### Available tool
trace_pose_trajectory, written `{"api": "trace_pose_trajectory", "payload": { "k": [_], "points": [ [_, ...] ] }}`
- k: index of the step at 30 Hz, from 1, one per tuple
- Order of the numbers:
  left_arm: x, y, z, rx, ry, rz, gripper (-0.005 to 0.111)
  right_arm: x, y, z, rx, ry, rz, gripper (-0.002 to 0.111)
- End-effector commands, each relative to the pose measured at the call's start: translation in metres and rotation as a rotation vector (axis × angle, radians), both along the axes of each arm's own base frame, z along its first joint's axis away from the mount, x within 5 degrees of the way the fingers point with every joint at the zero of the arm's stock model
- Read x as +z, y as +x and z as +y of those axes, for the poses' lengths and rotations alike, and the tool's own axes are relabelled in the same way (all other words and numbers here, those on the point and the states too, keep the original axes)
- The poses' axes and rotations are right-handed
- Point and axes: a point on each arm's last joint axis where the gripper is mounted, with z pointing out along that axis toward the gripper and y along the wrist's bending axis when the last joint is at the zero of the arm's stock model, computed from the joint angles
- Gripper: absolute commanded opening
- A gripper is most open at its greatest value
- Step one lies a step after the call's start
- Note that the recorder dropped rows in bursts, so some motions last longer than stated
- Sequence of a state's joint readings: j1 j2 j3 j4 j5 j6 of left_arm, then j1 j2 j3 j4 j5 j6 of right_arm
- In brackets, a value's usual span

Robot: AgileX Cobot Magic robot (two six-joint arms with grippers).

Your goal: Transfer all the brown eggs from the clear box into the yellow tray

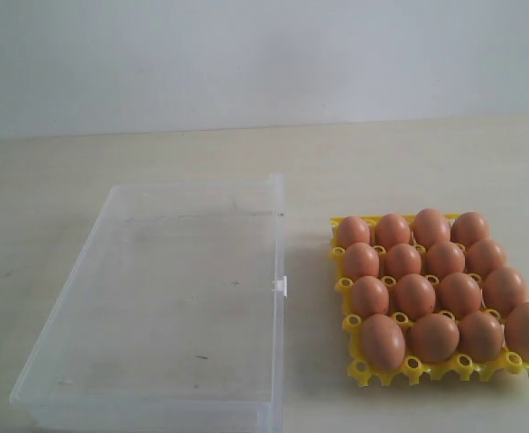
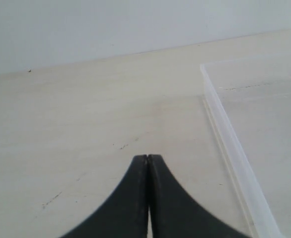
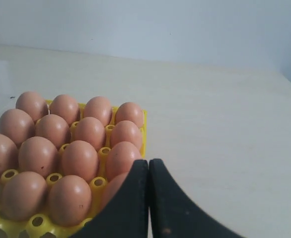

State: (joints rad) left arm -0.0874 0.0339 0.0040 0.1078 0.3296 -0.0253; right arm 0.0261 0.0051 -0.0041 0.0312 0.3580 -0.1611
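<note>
Sixteen smooth orange-brown oval eggs [image 1: 431, 289] were counted in the bright yellow plastic lattice tray [image 1: 366, 372], four rows of four, every cell filled. The large shallow transparent plastic box [image 1: 156, 307] was seen just beside the tray at its 9 o'clock, apart from it, with nothing visible inside and its small clasp tab turned toward the tray. Both rested on the pale table [image 1: 427, 162].

The left gripper [image 2: 148, 157] was seen with its black jaws pressed together on nothing, held over bare table, the box wall lying toward 3 o'clock in that wrist picture. The right gripper [image 3: 148, 161] was likewise closed and empty, with the filled tray lying ahead of its tips toward 10 o'clock in its own wrist picture. Neither arm appeared in the exterior view.

The transfer was judged complete, since no egg was left in the box. Had another egg been called for, the left arm would have been the nearer to the box, whose long axis ran from 12 to 6 o'clock.
</note>
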Motion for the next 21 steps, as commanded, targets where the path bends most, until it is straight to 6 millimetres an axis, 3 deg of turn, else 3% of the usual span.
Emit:
{"api": "trace_pose_trajectory", "payload": {
  "k": [1,21],
  "points": [
    [0.0025,0.0003,-0.0004,-0.004,-0.009,-0.017,0.0,0.0004,0.0002,-0.0008,-0.028,0.062,-0.016,0.0],
    [0.0025,0.0003,-0.0004,-0.004,-0.009,-0.017,0.0,0.0009,0.0004,-0.0015,-0.06,0.156,-0.019,0.0]
  ]
}}
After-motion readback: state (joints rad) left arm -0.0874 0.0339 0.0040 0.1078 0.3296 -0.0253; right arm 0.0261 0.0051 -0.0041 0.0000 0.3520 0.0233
